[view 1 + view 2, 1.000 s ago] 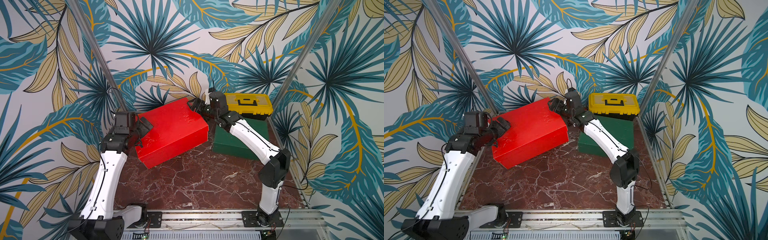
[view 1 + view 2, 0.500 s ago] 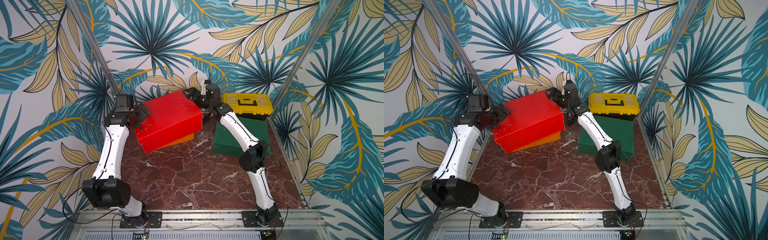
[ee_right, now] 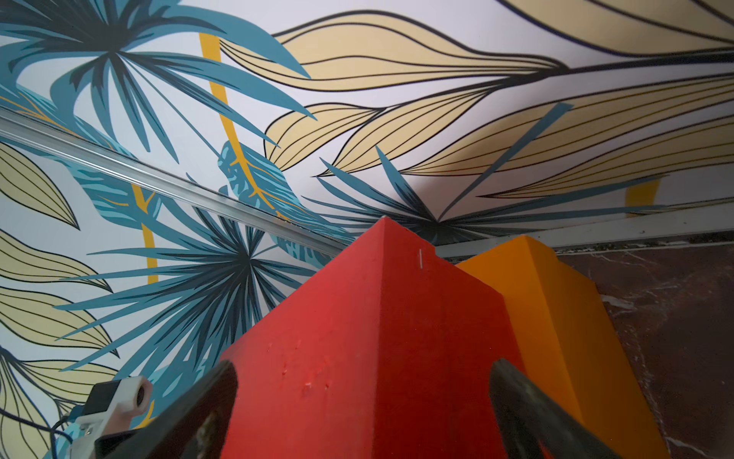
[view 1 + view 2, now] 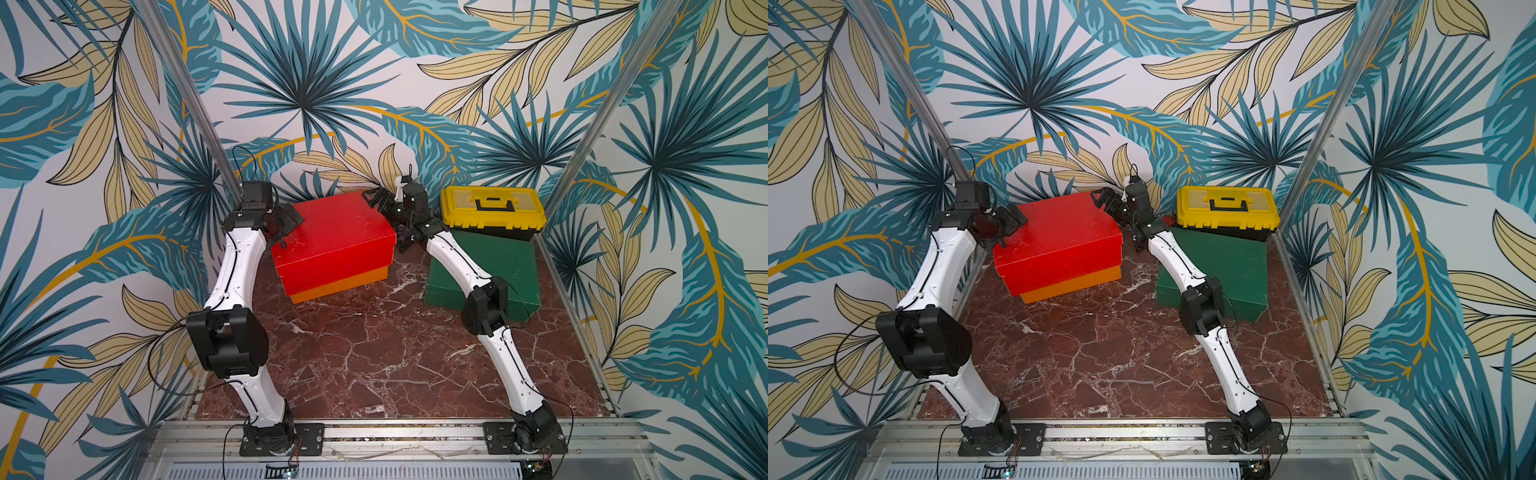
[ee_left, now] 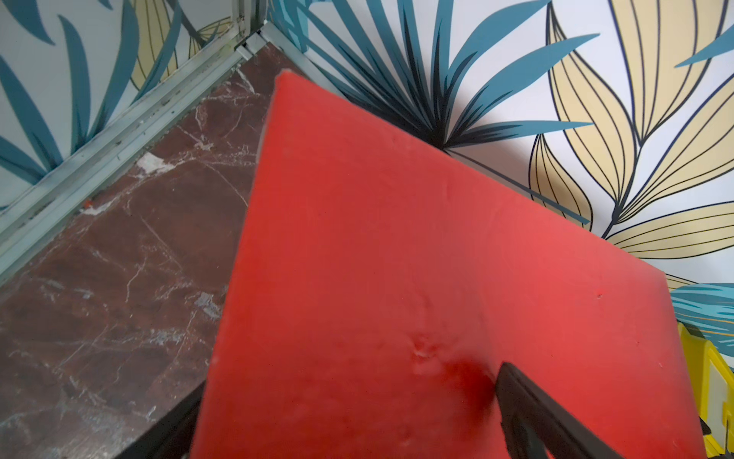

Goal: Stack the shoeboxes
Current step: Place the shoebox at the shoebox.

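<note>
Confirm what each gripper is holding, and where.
Right gripper: nothing; jaws open astride a corner of the red shoebox. Left gripper: cannot tell; fingers straddle its opposite end.

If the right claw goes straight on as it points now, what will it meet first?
The red shoebox: its corner sits between the open fingers of the right claw, apparently very near.

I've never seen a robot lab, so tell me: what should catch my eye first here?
The bright red shoebox sitting on the orange shoebox at the back left of the marble table, with the left arm and the right arm reaching to its back corners. Then the yellow toolbox behind the dark green shoebox at the back right, and the palm-leaf wallpaper all around.
</note>
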`<state>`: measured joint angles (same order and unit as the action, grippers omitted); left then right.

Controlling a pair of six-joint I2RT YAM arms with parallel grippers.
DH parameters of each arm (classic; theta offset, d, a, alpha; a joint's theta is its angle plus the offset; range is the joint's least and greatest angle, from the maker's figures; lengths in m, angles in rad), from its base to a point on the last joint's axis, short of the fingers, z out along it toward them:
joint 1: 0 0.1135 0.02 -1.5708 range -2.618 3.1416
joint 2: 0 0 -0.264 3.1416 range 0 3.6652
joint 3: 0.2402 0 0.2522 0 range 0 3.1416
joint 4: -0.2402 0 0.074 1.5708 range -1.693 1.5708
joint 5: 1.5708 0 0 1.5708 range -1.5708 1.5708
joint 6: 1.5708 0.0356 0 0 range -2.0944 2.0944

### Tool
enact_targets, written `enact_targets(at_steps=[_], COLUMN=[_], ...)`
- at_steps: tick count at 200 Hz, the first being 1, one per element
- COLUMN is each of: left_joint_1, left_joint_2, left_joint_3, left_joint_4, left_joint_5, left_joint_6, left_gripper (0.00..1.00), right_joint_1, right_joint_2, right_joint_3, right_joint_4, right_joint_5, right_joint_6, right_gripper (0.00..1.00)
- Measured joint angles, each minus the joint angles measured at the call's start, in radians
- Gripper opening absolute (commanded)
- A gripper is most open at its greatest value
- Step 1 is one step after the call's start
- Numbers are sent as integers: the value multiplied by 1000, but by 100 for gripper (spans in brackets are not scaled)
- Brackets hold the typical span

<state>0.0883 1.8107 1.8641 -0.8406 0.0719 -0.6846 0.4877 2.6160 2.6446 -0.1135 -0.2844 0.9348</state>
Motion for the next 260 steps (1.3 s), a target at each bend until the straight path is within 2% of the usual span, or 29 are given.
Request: enact_targets(at_steps=[48, 84, 155, 201, 260], left_joint_1=[17, 46, 63, 82, 90], left_joint_2=[67, 129, 138, 133, 121], left_joint_3=[56, 57, 57, 26, -27], left_joint_4=[35, 89, 127, 172, 240], left_joint_5=[32, 121, 167, 231, 294], left_joint_6=[22, 24, 23, 15, 8], left_gripper=[100, 100, 100, 100, 100], right_joint_1=[-3, -5, -5, -6, -17], right_joint_2=[21, 37, 41, -64, -86], right_joint_3=[12, 43, 52, -92, -109], right_joint_4=[23, 14, -4, -56, -163], right_joint_5=[8, 27, 18, -17, -24], right_joint_6=[-1, -45, -120, -204, -278], right_gripper=[99, 99, 99, 99, 99])
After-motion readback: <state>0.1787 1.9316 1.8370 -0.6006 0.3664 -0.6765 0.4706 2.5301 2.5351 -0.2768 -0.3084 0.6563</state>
